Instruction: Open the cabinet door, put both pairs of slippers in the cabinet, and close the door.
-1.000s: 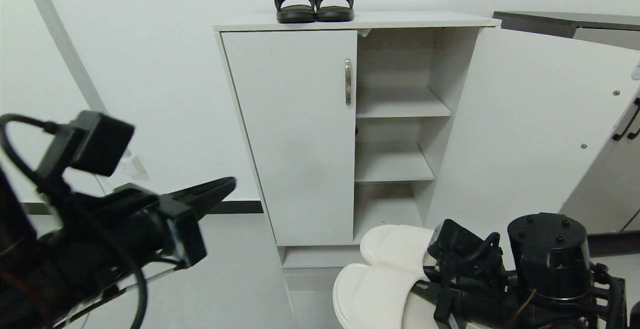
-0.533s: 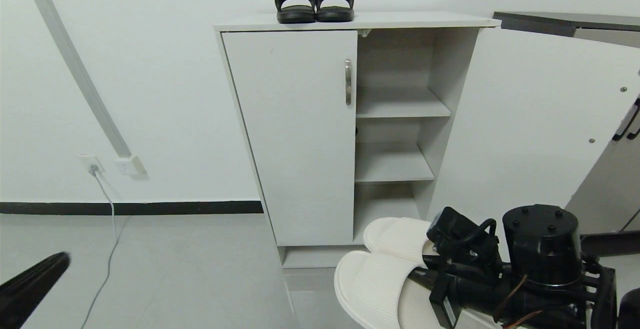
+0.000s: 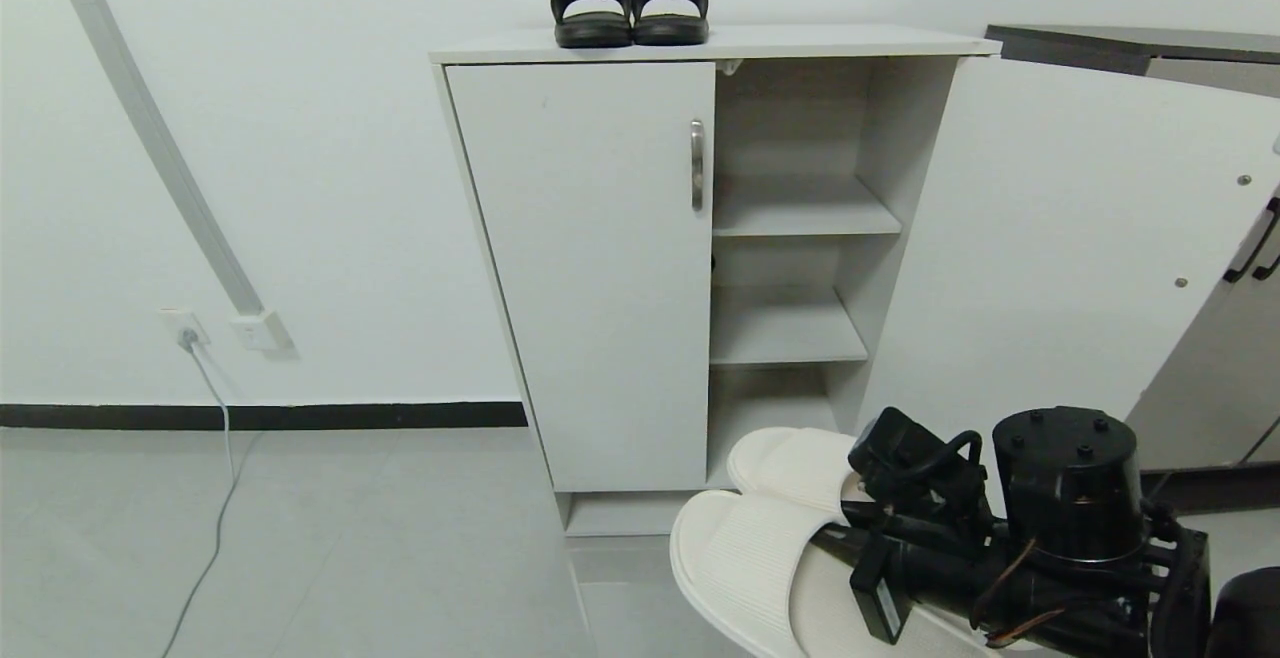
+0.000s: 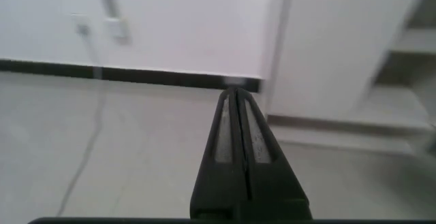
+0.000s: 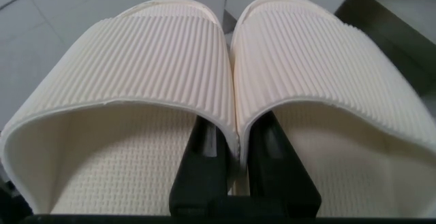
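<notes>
Your left gripper (image 4: 236, 105) has dropped away, fingers pressed together; your right gripper (image 5: 236, 139) stays clamped on the white slippers (image 5: 143, 60), nudging toward the open cabinet (image 3: 590, 268) just ahead of its fingertips. Shelving looks next.

The light is bright, even and diffuse, falling from overhead, so shadows stay soft. In the head view the white cabinet (image 3: 580, 278) nearly matches the wall (image 3: 330, 188). Its open compartment dims toward the back, with a grey band under each shelf (image 3: 800, 218). The black slippers (image 3: 630, 10) throw a thin shadow on the cabinet top. The glossy floor (image 3: 350, 538) carries a faint reflection below the cabinet. The wall duct (image 3: 150, 128) slants, showing wide-angle perspective near the edge. In the right wrist view the white slippers (image 5: 225, 60) are lit on top and shaded under their straps.
</notes>
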{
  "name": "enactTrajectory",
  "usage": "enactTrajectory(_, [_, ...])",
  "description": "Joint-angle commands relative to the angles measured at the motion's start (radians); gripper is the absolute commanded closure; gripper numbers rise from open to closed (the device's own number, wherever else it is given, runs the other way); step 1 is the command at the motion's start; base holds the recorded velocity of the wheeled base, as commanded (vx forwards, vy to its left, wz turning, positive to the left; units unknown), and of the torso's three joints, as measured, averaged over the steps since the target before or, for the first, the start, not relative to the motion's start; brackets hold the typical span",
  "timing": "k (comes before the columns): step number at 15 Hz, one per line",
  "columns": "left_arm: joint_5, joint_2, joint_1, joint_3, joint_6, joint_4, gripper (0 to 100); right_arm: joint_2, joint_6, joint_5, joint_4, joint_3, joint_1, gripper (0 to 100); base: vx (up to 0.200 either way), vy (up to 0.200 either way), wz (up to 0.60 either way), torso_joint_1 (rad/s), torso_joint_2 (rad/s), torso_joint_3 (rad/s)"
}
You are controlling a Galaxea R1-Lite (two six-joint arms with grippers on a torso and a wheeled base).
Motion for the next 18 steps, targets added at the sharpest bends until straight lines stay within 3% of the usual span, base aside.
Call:
enactTrajectory(1, [-0.056,-0.026,0.005,0.006,0.018,0.015,100,-0.004,-0.002,-0.004,0.000,0.000,0.001,100,0.000,0.000,0.00,0.000,0.00,0.000])
enactTrajectory(2, [-0.062,-0.028,-0.004,0.006,0.024,0.014,100,-0.002,-0.002,-0.019,-0.004,-0.002,0.001,100,0.000,0.000,0.00,0.000,0.00,0.000])
enactTrajectory(3, [-0.067,-0.049,-0.045,0.006,0.018,0.015,100,0.001,-0.002,-0.028,-0.013,-0.003,0.003,100,0.000,0.000,0.00,0.000,0.00,0.000])
enactTrajectory(4, [-0.068,-0.115,-0.087,0.006,0.034,0.014,100,0.003,-0.003,-0.031,-0.020,-0.005,0.003,100,0.000,0.000,0.00,0.000,0.00,0.000])
enactTrajectory(7, [-0.068,-0.114,-0.084,0.008,0.038,0.012,100,0.019,0.006,-0.068,-0.021,-0.023,0.008,100,0.000,0.000,0.00,0.000,0.00,0.000])
enactTrajectory(9, [-0.068,-0.114,-0.084,0.008,0.038,0.012,100,0.078,0.101,-0.163,-0.052,-0.052,0.043,100,0.000,0.000,0.00,0.000,0.00,0.000])
enactTrajectory(11, [-0.067,-0.114,-0.084,0.006,0.032,0.012,100,0.188,0.196,-0.321,-0.128,-0.106,0.092,100,0.000,0.000,0.00,0.000,0.00,0.000])
enactTrajectory(13, [-0.065,-0.114,-0.084,0.006,0.029,0.014,100,0.286,0.214,-0.447,-0.201,-0.190,0.098,100,0.000,0.000,0.00,0.000,0.00,0.000])
enactTrajectory(18, [-0.065,-0.114,-0.084,0.006,0.028,0.014,100,0.466,0.262,-0.768,-0.205,-0.380,0.106,100,0.000,0.000,0.00,0.000,0.00,0.000])
